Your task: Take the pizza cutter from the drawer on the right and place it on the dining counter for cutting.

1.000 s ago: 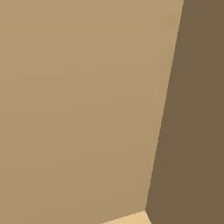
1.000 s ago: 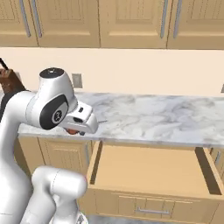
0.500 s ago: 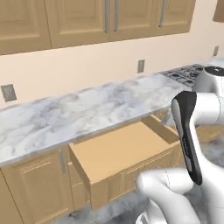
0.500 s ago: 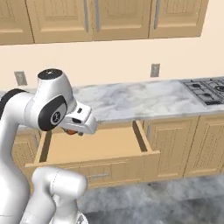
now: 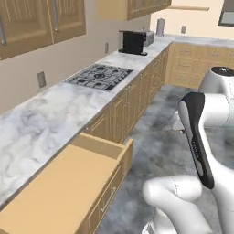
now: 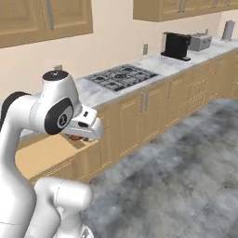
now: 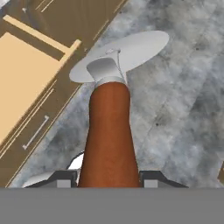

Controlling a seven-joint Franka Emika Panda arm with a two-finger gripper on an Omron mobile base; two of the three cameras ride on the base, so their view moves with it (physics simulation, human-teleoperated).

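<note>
Clearly, the pizza cutter (image 7: 109, 131) is held in the gripper (image 7: 109, 177), whose jaws are closed on the base of its reddish-brown handle. Its long axis is seen running toward twelve o'clock in the hand view, wheel outermost. The drawer (image 7: 26, 78) lies open at ten o'clock, behind the load. The arm is folded close above the base.

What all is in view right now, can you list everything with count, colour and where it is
pizza cutter: one, reddish-brown handle, silver wheel, held in the gripper above the floor
drawer: one, light tan, pulled open under the worktop
worktop: one, white-grey marble, along the wall
hob: one, dark, set in the worktop
coffee machine: one, black, on the worktop past the hob
toaster: one, silver, beside the coffee machine
floor: grey, mottled
gripper: one, dark tips, closed on the cutter's handle
</note>
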